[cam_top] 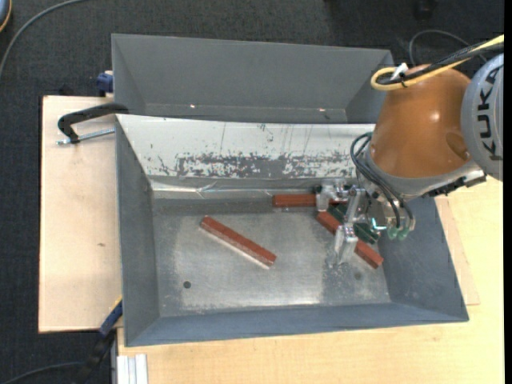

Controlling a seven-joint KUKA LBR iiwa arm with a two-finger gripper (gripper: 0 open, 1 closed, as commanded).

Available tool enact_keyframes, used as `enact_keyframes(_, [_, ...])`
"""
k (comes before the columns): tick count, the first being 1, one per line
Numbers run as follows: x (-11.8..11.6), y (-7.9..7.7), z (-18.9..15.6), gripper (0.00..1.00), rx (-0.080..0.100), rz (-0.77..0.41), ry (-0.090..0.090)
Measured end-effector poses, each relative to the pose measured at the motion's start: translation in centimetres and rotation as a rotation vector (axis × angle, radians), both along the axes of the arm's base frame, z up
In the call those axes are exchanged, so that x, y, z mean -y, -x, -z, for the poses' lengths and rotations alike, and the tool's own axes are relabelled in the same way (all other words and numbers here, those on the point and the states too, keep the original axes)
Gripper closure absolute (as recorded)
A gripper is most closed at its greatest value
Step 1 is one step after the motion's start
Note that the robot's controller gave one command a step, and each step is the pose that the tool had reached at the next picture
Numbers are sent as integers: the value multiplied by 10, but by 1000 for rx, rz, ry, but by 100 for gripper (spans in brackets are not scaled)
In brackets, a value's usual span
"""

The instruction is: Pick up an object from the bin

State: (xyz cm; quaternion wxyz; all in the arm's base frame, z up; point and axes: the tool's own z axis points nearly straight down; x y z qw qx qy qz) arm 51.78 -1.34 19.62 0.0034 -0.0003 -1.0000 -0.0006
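Orange wrist cover (416, 130), 3 red-brown bars (238, 242) (294, 201) (370, 255), 1 grey bin (136, 246)

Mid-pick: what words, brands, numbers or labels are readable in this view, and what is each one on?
"KU": black letters on the arm's pale link; the rest of the word runs out of view.
On the green part beside the tool: markings, if any, too small to read.
On the bin and the reddish-brown sticks: no text seen.

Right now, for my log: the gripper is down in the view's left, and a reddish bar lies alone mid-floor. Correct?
No. The camera view shows the gripper down in the view's right; the reddish bar does lie alone mid-floor.
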Motion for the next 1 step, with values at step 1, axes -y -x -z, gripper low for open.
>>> enact_keyframes(1, [-76, -12, 129, 0, 2, -243, -3])
